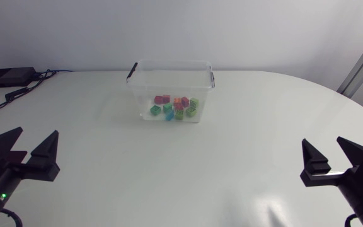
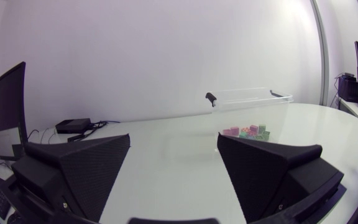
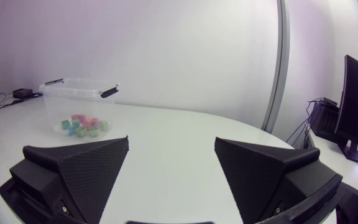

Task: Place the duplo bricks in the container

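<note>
L gripper [image 1: 36,135]: fingers were spread wide, nothing between them.
R gripper [image 1: 322,144]: same, wide apart, empty.
Container [image 1: 141,94]: clear, lid off, stood on white table [image 1: 169,176] well ahead of both grippers, approx midway between them.
Duplo bricks [image 1: 175,107]: lay inside Container, clustered on its floor.

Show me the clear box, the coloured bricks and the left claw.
container [image 1: 145,94]: head view, its clear front wall.
duplo bricks [image 1: 176,108]: head view, middle of the pile inside.
left gripper [image 1: 38,131]: head view, midway between its fingertips.
</note>
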Controlling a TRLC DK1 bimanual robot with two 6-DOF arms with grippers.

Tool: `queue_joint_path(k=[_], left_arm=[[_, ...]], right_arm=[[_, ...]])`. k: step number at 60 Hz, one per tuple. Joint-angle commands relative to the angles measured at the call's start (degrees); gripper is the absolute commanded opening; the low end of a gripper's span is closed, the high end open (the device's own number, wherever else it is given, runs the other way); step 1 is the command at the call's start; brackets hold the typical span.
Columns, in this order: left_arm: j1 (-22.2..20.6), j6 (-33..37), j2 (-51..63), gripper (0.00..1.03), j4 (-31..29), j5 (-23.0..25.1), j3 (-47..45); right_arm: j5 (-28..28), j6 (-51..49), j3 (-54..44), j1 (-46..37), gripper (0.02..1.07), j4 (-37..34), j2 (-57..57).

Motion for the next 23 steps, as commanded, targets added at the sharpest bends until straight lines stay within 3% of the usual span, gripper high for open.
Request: queue_joint_path(k=[1,23], left_arm=[[1.1,-3.3,-2.5,0.98,1.2,1.2,-3.3],[2.6,-6.3,-6.9,0.97,2.1,3.0,-7.8]], right_arm=[[0.8,2.6,-2.6,1.1,1.02,2.3,-1.3],[1.8,4.6,-5.4,2.7,1.02,5.7,-3.5]])
